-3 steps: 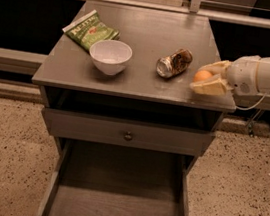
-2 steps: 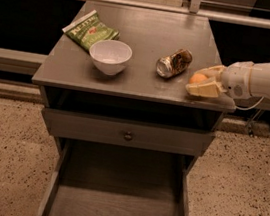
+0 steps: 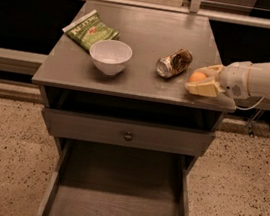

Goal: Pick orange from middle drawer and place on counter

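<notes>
- At the right front corner of the table [image 3: 146,36], the claw [image 3: 203,83] is seen reaching in from the picture's right edge, fingertips pointed toward picture left.
- The orange [image 3: 197,77] is between the claw's pale fingers, and the claw is read as opening around the fruit.
- The orange is placed low over the table surface, close to the front edge. Whether it is touching the wood cannot be told.
- The middle drawer [image 3: 114,210] is pulled out toward the camera, and its bare floor is shown with nothing on it.
- Step in hand is judged as the placing: the pick from the drawer is done and the release on the table is under way.
- Next move, as judged: the fingers are to be parted fully, and the claw is to be drawn back to the right without nudging the fruit.
- Risk is noted: a round fruit let go this near the front edge could be rolled off, so a spot further in would be safer.
- A crushed can [image 3: 174,63] is lying just beside the claw on its far left side, so room that way is limited.
- Long axis and pointing: none can be given for the orange, as it is round and no stem end is made out.
- A white bowl [image 3: 110,56] and a green snack bag [image 3: 91,30] are set well apart from the orange, on the left half of the table.
</notes>
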You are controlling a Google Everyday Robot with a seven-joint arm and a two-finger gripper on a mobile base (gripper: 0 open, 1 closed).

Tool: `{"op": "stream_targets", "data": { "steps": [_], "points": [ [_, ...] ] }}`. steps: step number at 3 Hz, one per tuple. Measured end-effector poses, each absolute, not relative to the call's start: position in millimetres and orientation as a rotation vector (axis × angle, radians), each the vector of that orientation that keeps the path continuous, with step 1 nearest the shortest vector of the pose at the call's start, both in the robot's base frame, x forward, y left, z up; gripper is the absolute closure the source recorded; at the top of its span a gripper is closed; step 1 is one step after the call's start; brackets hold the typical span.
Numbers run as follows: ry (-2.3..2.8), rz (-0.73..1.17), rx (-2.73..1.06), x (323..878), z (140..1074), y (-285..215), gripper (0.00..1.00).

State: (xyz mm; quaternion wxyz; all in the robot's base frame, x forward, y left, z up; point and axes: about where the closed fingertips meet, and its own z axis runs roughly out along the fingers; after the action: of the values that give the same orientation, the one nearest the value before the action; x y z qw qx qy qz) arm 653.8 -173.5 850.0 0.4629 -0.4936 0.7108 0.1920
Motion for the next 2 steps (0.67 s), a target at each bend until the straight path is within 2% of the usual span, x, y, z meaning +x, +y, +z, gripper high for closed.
{"op": "stream_targets", "data": {
  "steps": [1, 2],
  "points": [
    [1.746, 0.477, -1.217, 654.1, 848.8, -170.6, 0.10],
    [1.744, 0.484, -1.221, 654.0, 847.9, -168.8, 0.00]
  ]
}}
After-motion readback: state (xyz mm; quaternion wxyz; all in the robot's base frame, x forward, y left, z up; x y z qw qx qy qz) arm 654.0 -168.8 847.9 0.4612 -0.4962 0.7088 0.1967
